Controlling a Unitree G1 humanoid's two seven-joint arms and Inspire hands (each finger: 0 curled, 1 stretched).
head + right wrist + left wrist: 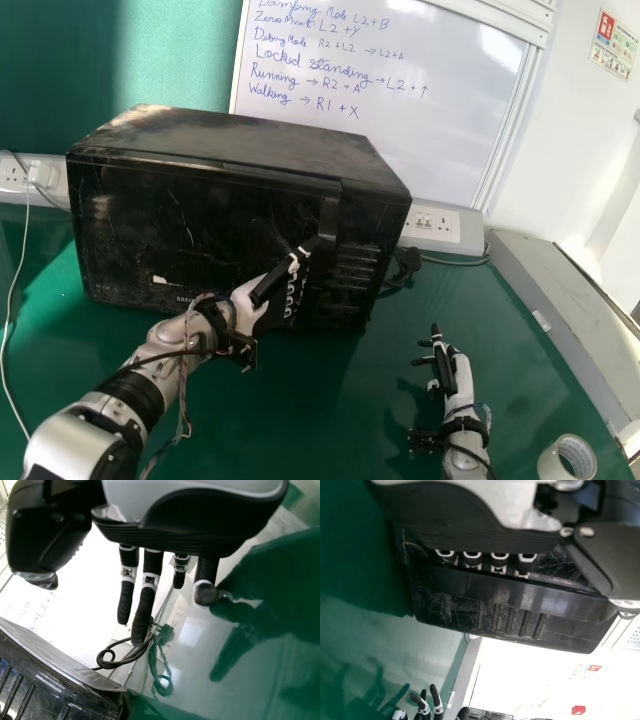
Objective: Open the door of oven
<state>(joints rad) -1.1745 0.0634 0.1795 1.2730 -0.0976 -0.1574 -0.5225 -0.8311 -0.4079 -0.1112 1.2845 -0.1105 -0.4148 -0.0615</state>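
Observation:
The black oven point(180, 225) stands on the table with its door closed. My left hand point(248, 303) is at the right part of the door front, by the upright handle point(328, 217). In the left wrist view the fingers of my left hand point(470, 517) bend in behind the handle point(520, 597), which hides their tips; the thumb lies across its near end. My right hand point(451, 372) is over the table, right of the oven and apart from it. In the right wrist view my right hand point(190, 525) has its fingers loosely extended, holding nothing.
A whiteboard point(400, 120) stands behind the oven. Wall sockets point(432, 222) and a black cable point(408, 262) are at the oven's right. A tape roll point(567, 460) sits at the front right, and a grey ledge point(570, 320) runs along the right side.

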